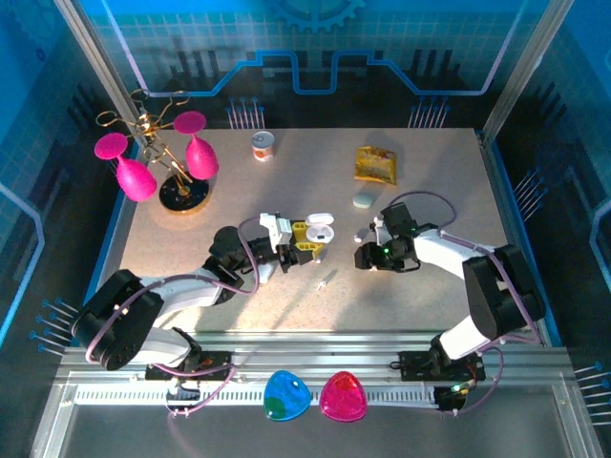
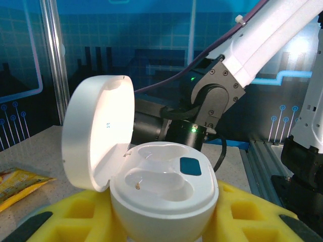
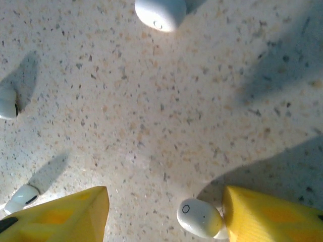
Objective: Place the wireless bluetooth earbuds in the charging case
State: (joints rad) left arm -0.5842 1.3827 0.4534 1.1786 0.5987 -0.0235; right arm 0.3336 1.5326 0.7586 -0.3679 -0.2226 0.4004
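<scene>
The white charging case (image 2: 166, 201) stands with its lid (image 2: 96, 136) swung open to the left and both wells empty. My left gripper (image 2: 161, 224) is shut on its body with yellow foam fingers (image 2: 65, 222); in the top view the case (image 1: 320, 229) sits at the table's middle in that gripper (image 1: 304, 240). My right gripper (image 3: 164, 201) hangs open just above the table, right of the case (image 1: 361, 248). One white earbud (image 3: 199, 218) lies on the table against the inner side of the right finger (image 3: 262, 212), not pinched. Other earbuds lie at the left (image 3: 7, 103), lower left (image 3: 20, 198) and top (image 3: 160, 12).
A loose earbud (image 1: 327, 279) lies in front of the case. A pale-green case (image 1: 364, 199) and a yellow packet (image 1: 375, 164) sit behind the right gripper. A small cup (image 1: 263, 145) and a gold rack with pink glasses (image 1: 158, 162) stand at the back left.
</scene>
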